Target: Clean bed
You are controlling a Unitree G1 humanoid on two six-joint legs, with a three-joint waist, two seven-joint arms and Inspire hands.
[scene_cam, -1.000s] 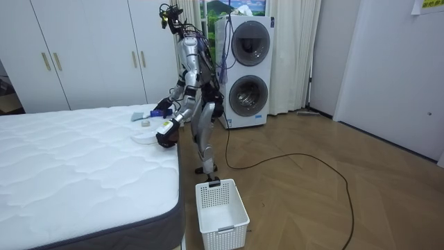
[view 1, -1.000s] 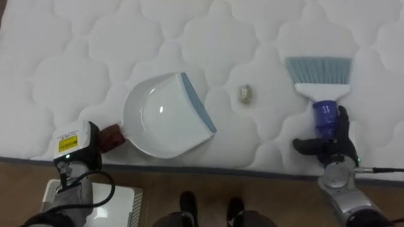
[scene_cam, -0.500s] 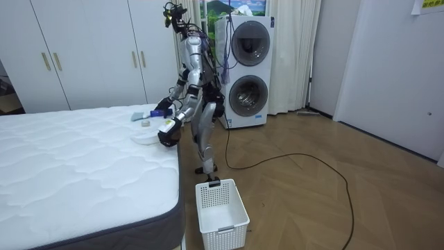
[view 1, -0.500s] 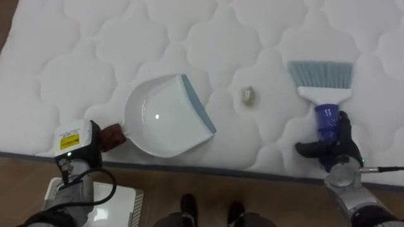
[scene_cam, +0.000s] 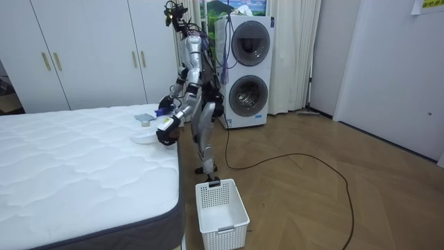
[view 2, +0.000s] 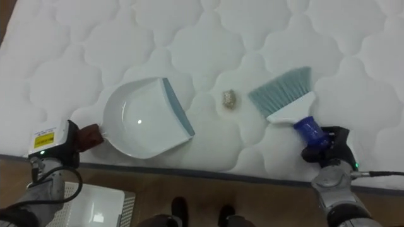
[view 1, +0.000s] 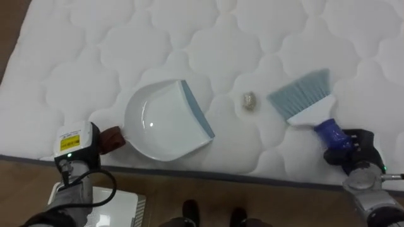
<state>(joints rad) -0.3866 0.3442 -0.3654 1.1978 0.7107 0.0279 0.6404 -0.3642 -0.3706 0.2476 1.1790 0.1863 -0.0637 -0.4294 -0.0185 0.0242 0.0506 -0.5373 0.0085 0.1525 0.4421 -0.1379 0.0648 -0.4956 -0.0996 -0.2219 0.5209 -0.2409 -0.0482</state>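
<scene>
White quilted mattress under us, and the small scrap of debris sits at centre frame, between the white dustpan on its left and the hand brush on its right. Our right hand, lower right, has dark fingers wrapped round the brush's blue handle, with the bristles tilted in just beside the scrap. Our left hand, lower left, sits at the dustpan's brown handle, its fingers closed on it. Here's where it could go wrong: the pan's blue-grey lip is angled, and the scrap lies level with its upper end, so a flat sweep to the left might slide it past the lip. The surface is soft and dimpled too, so the scrap could lodge in a seam or slip under a lifted lip, and a hard flick could jump it over the pan. The mattress edge runs along the bottom of the frame, close to the pan and both hands, so a downward stroke risks dropping the scrap onto the wooden floor beside the white basket. Toward the top of the frame we have plenty of open mattress.
</scene>
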